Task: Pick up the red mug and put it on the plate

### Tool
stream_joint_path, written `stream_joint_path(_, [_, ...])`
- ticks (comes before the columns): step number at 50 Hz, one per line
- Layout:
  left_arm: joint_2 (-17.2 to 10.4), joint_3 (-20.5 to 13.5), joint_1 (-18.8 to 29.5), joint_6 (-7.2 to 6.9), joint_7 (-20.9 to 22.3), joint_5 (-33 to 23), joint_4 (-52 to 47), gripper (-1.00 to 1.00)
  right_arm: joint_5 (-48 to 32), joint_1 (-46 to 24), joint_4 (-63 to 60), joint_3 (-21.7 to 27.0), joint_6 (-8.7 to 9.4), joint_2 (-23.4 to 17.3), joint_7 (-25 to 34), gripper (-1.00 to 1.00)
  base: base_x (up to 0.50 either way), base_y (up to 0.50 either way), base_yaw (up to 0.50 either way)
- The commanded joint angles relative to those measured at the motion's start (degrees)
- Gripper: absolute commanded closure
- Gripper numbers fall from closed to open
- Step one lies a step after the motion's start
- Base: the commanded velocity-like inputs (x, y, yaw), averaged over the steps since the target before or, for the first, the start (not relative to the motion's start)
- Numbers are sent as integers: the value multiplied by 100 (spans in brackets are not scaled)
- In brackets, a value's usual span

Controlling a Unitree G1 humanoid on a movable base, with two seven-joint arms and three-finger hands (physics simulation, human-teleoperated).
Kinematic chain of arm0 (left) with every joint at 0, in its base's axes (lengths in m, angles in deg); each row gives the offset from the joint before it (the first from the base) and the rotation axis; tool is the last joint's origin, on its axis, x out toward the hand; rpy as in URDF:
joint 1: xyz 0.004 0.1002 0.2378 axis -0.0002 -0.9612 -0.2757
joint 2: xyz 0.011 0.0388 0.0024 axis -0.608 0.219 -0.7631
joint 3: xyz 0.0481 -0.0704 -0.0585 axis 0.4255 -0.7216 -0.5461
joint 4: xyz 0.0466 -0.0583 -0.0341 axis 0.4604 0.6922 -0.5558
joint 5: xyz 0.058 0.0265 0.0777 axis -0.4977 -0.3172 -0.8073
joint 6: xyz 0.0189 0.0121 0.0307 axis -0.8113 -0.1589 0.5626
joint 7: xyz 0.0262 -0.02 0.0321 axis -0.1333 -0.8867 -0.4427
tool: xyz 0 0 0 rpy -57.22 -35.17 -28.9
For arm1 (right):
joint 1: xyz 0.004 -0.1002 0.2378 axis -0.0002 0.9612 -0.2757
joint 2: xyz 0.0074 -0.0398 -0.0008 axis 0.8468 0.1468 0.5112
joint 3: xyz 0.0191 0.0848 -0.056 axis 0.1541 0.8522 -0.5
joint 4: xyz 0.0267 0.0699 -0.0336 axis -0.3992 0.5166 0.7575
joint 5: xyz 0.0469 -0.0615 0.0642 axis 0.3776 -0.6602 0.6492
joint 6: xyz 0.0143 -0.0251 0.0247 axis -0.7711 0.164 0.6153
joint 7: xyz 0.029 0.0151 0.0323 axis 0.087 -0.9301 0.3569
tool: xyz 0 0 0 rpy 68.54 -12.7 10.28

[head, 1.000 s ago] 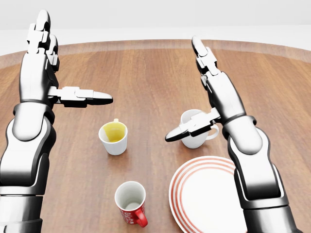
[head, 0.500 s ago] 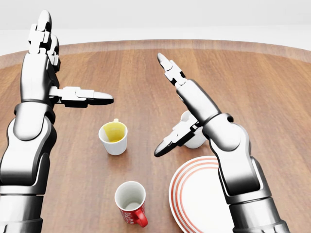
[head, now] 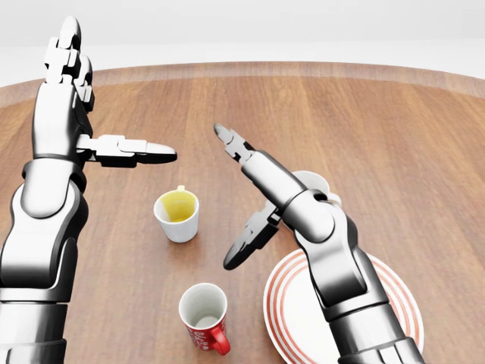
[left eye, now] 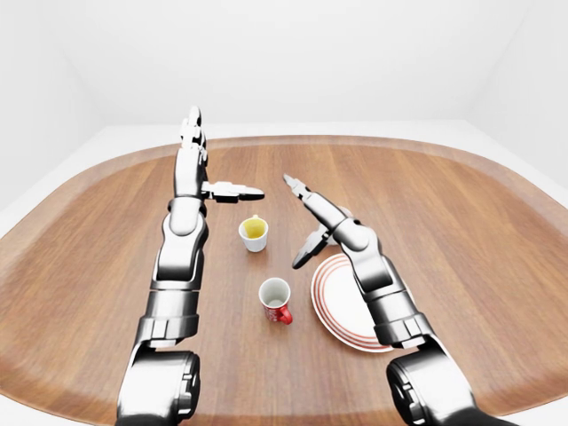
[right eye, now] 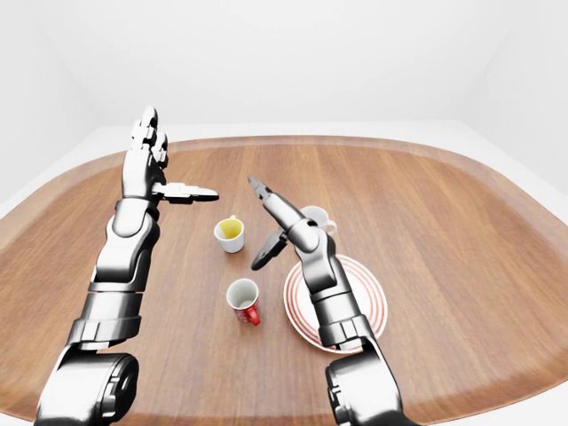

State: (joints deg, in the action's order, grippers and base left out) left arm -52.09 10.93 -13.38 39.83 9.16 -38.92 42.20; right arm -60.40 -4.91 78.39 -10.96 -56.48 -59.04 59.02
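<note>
Wooden table (head: pixel 227 114): yellow-lined cup (head: pixel 178 214) beyond red mug (head: pixel 204 316), plate (head: pixel 288 311) beside.

White mug (head: pixel 312 181) mostly behind right arm (head: pixel 333 258)

Both arms reach up into the head view. The left hand (head: pixel 72 98) is raised, its fingers (head: pixel 67 45) straight and pointing up, the thumb jutting sideways to the right. The right hand (head: pixel 250 193) angles toward upper left, fingers (head: pixel 231 142) extended, thumb hanging down-left; it holds nothing, seemingly clear of contact.
</note>
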Motion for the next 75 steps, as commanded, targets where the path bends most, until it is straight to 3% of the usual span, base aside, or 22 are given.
stream_joint_path(1, [-22,-13,19,0,4,13,17,-100,-268,-65,565,-120,0,198,0,-100,0,0,0])
stream_joint_path(32, [-37,-26,-12,0,-3,50,111,-100,-677,-1,1325,-336,0,559,-76,-100,0,0,0])
stream_joint_path(75, [-48,-27,43,0,6,59,84,-100,-872,-436,2984,-425,0,952,-518,-100,0,0,0])
